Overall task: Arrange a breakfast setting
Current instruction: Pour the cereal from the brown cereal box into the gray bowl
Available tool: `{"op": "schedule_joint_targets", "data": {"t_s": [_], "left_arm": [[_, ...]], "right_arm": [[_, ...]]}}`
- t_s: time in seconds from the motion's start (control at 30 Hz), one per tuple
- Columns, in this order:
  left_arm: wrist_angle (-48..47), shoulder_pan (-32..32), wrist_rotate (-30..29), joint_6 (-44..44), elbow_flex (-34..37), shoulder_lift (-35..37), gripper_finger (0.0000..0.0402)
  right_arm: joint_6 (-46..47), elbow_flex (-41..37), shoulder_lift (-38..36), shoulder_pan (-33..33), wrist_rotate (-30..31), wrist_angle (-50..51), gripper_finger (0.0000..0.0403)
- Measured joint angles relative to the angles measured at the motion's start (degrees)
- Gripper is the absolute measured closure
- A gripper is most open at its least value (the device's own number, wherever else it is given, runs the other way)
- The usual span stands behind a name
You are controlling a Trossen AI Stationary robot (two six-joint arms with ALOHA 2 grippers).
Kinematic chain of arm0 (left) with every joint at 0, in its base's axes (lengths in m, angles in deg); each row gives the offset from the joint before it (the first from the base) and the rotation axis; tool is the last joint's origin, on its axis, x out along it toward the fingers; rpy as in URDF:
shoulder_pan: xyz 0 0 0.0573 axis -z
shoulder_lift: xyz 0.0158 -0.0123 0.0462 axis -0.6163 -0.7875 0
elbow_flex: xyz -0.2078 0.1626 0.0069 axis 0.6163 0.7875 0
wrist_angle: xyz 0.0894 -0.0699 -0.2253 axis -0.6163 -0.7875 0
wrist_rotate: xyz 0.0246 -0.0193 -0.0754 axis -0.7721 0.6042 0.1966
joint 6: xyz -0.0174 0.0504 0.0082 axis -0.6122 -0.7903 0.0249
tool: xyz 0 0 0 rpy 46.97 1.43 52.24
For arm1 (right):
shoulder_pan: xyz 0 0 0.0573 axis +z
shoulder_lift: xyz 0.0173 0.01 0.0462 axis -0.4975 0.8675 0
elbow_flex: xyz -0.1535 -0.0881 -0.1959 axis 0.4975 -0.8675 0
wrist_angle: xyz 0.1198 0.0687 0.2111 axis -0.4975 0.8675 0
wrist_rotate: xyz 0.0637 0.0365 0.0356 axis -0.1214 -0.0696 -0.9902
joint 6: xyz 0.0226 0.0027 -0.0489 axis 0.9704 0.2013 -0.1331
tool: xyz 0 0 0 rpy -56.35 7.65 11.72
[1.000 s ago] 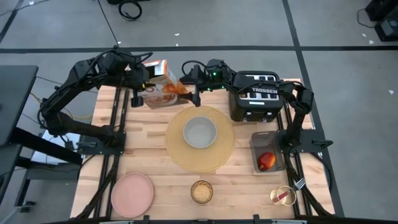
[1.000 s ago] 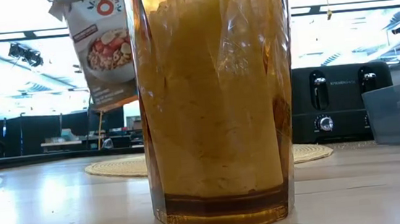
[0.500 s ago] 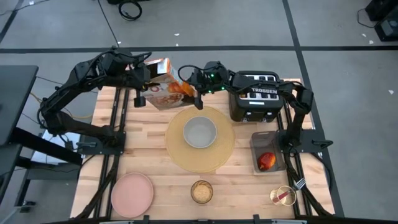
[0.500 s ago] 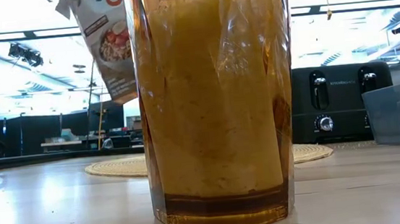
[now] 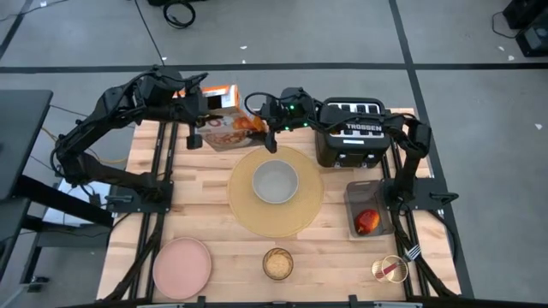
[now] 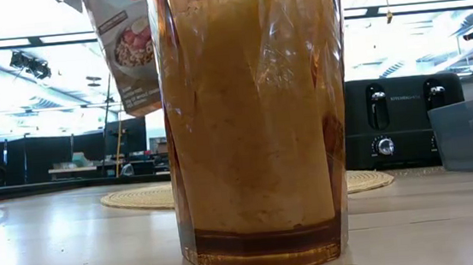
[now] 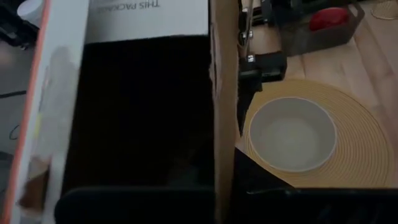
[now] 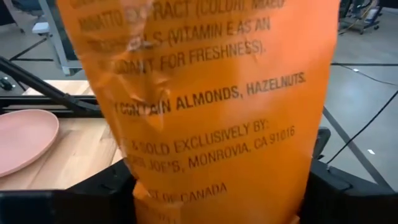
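Landmark: we place everything off the grey bowl (image 5: pixel 275 182), which sits centred on the tan placemat (image 5: pixel 276 218).
Left gripper (image 5: pixel 193 109): pressed together, clamping the cereal box (image 5: pixel 221 127), held up behind-left of the bowl.
Right gripper (image 5: pixel 267 118): behind the bowl, fingers around the box's orange end; we can't tell if they pinch it.
Pink plate (image 5: pixel 181 264): front-left of bowl.
Amber glass (image 5: pixel 277 263): straight in front of bowl.
Apple (image 5: pixel 368 222): right of bowl, inside a grey bin (image 5: pixel 357 193).
Fork (image 5: pixel 402 259): front-right of bowl.
Toaster (image 5: pixel 352 131): behind-right of bowl.
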Motion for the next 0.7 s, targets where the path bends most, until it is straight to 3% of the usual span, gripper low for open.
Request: {"op": "schedule_joint_targets", "data": {"t_s": [0.17, 0.4, 0.57, 0.7], "left_arm": [[0.41, 0.02, -0.48, 2.07, -0.01, 0.29, 0.0369], [0.56, 2.36, -2.11, 4.18, -0.35, 2.97, 0.0249], [0.36, 4.29, -3.05, 8.83, -6.89, 4.11, 0.0177], [-0.9, 4.57, -3.09, 10.65, -14.86, 3.9, 0.0143]], "right_arm": [[1.05, -0.02, -1.38, 0.47, 1.33, 1.82, 0.0151], [0.28, -0.02, -5.23, 0.85, 4.84, 7.85, 0.0156], [0.26, -0.03, -8.9, 1.74, 7.58, 14.6, 0.0158], [0.71, -0.02, -12.78, 3.19, 8.37, 19.46, 0.0159]]}}
